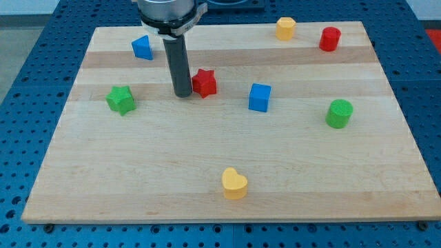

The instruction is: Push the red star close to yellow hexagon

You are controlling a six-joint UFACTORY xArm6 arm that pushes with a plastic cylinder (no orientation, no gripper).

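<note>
Small red star-shaped block, lying flat at upper centre of board. Small yellow hexagon block, near the view's top edge, well apart rightward.

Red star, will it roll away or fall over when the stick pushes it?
Probably neither: the red star sits flat and low on the wooden board, so it should slide. Its points may make it spin, since my tip touches its left side.

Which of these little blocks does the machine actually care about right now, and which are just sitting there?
In the job: red star, yellow hexagon, my tip just left of the star.

Lying about: blue cube, blue block, green star, green cylinder, red cylinder, yellow heart.
</note>
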